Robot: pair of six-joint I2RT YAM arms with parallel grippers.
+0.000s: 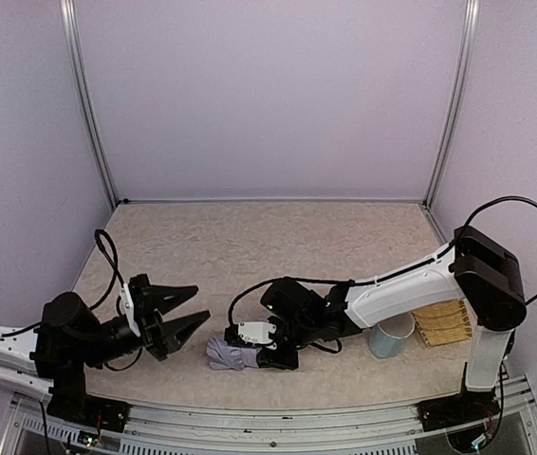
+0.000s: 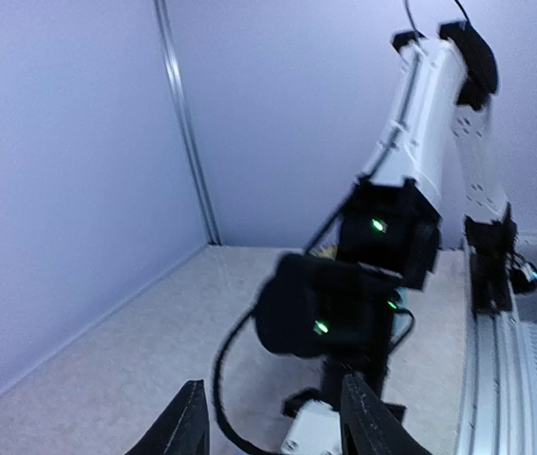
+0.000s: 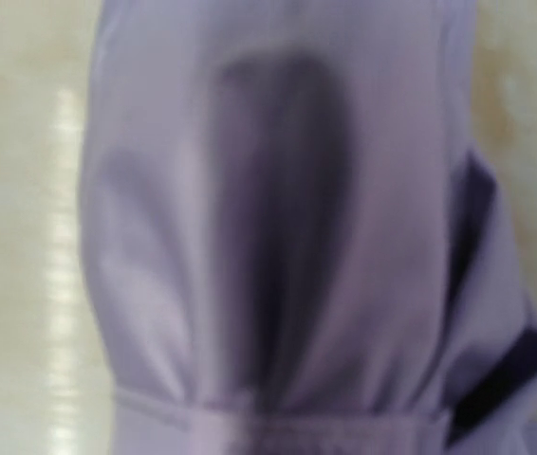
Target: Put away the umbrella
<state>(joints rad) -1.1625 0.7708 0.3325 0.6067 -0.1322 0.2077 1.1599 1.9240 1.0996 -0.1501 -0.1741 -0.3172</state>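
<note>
Lavender-grey fabric, bunched into a short bundle: umbrella [image 1: 227, 353] [image 3: 268, 237], lying on the beige mottled bench [image 1: 249, 237] close to its near edge. Seen large and blurred from the right wrist, filling that view, with a dark crease down the middle, a band of the same cloth across the bottom and black lining showing at the lower right. Right gripper [image 1: 267, 349]: lowered onto the umbrella's right end, at or just above the cloth; jaws hidden in every view, so cannot tell whether spread or pinching. Left gripper [image 1: 202, 303] [image 2: 273, 422]: held just left of the umbrella, apart from it, pointing toward the right arm [image 1: 411, 284]; jaws part open, nothing between them. Pale blue cup [image 1: 391, 335]: upright on the bench beneath the right arm's white forearm. Woven straw tray [image 1: 442, 322]: just right of the cup, partly covered by the arm's black shoulder.
</note>
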